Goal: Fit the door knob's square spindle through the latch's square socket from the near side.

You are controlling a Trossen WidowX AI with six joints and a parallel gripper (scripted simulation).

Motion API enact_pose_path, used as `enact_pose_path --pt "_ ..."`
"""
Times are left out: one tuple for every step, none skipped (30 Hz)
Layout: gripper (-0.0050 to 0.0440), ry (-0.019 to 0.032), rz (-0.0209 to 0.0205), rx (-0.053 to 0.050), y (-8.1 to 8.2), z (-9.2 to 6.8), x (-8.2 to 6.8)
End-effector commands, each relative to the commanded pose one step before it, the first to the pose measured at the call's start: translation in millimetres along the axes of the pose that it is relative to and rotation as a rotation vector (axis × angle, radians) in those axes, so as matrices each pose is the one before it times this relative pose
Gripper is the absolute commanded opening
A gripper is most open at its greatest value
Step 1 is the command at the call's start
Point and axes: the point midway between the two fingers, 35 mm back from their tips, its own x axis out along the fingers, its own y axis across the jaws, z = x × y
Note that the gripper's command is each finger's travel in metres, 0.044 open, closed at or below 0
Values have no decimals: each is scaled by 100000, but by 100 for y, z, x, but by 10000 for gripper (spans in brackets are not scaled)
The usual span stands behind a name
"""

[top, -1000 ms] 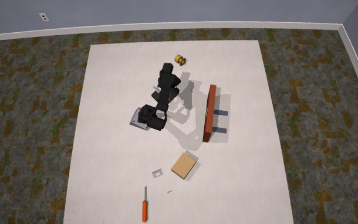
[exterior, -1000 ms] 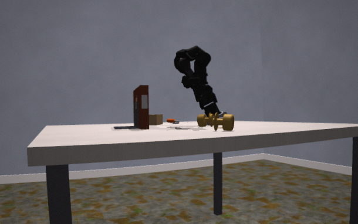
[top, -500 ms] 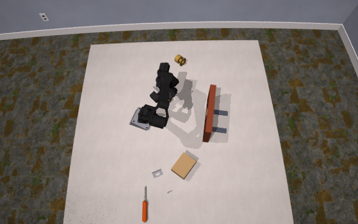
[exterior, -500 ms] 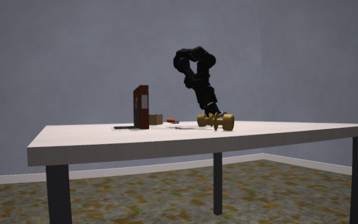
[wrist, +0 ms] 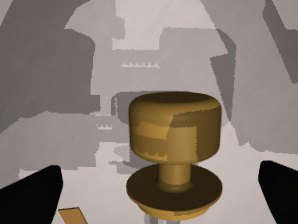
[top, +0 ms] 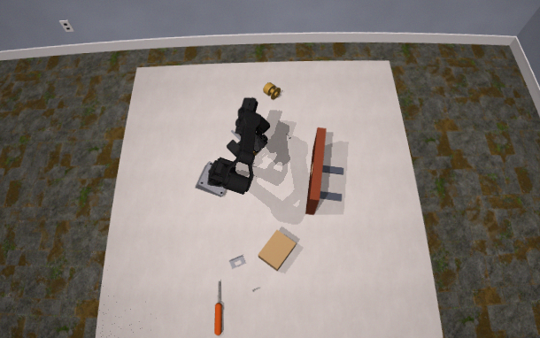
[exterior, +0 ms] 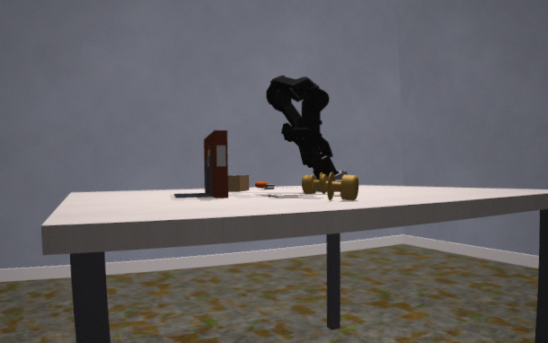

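Door knob point(wrist: 174, 137): brass-coloured, round head on a short neck above a round plate, grey spindle projecting from the plate; it lies on its side on the counter point(top: 177, 111) near the robot's base. Wood door section point(top: 316, 170): reddish-brown, standing upright on edge, well apart from the knob; a grey latch plate point(exterior: 221, 155) shows on its narrow edge.

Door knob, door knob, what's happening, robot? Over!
Gripper open, empty, lined up over door knob. Knob lying on table, not picked up. Wooden door block stands apart. Nothing blocking the grab.
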Motion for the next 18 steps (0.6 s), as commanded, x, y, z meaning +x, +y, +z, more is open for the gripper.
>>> enact_pose_path --pt "440 -363 -430 -691 -231 65 615" --pt "440 0 0 0 -23 0 148" --pt "440 0 0 0 -23 0 148" --pt "440 0 0 0 -23 0 148" --pt "440 0 0 0 -23 0 148" --pt "440 0 0 0 -23 0 148" --pt "440 0 0 0 -23 0 148" --pt "440 0 0 0 -23 0 148" --pt "440 0 0 0 -23 0 148" --pt "440 0 0 0 -23 0 148" --pt "440 0 0 0 -23 0 148" --pt "440 0 0 0 -23 0 148" --pt "440 0 0 0 -23 0 148" --pt "440 0 0 0 -23 0 148" --pt "440 0 0 0 0 0 0" --pt "440 0 0 0 0 0 0" --pt "440 0 0 0 -23 0 148" --pt "440 0 0 0 -23 0 148"
